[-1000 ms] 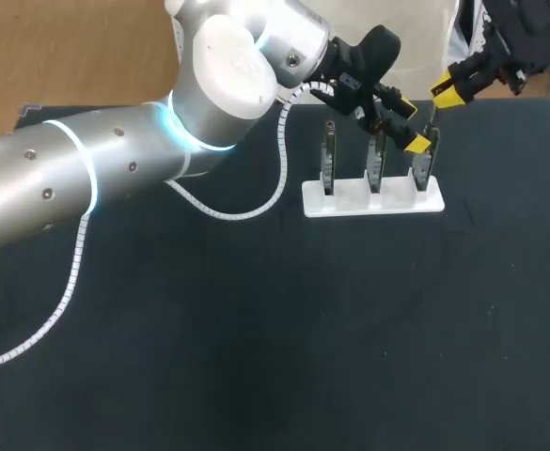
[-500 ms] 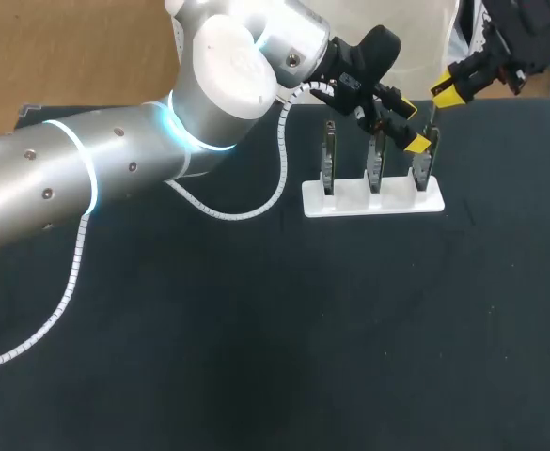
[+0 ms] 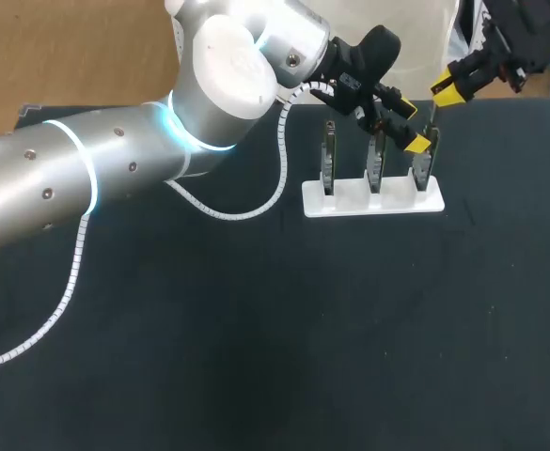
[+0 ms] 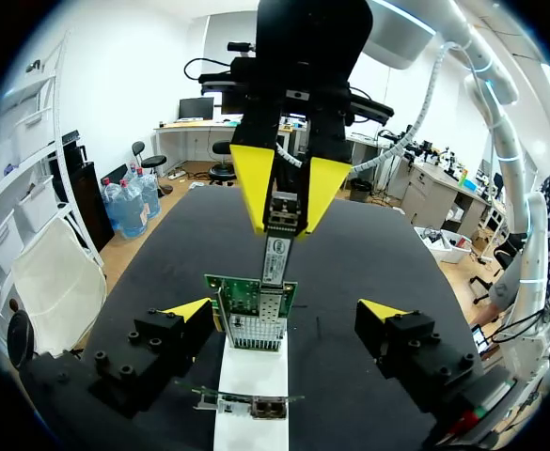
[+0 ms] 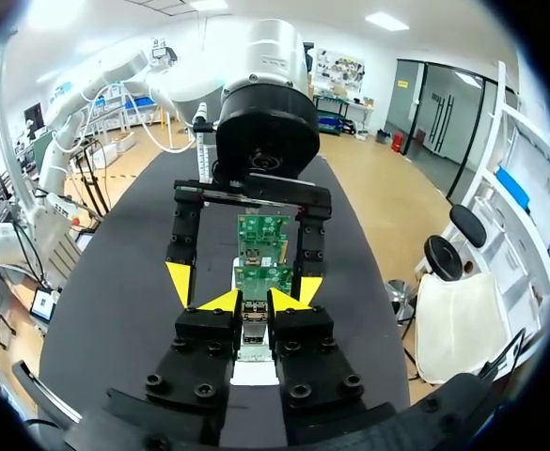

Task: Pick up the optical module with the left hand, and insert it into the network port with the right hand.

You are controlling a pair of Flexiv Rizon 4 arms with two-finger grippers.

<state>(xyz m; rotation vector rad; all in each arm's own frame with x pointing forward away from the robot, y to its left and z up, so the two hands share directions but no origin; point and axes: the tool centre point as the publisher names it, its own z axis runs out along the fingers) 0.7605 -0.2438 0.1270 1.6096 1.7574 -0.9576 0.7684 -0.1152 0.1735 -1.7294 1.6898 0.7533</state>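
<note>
The optical module [image 4: 276, 246] is a slim metal bar with my right gripper [image 4: 288, 188] shut on its upper end. Its lower end meets the port of the green network card [image 4: 252, 299] standing at the end of the white stand [image 4: 250, 383]. In the head view the right gripper [image 3: 447, 91] hangs over the rightmost card [image 3: 423, 170]. My left gripper [image 3: 404, 122] stands open astride that same card, its yellow fingertips [image 4: 191, 308] well apart on both sides. The right wrist view shows the module [image 5: 254, 314] pinched between the right gripper [image 5: 255, 301] tips.
The white stand [image 3: 372, 198] holds three upright cards in a row at the back of the black table [image 3: 284, 329]. A white coiled cable [image 3: 276, 178] hangs in a loop along my left arm, above the table.
</note>
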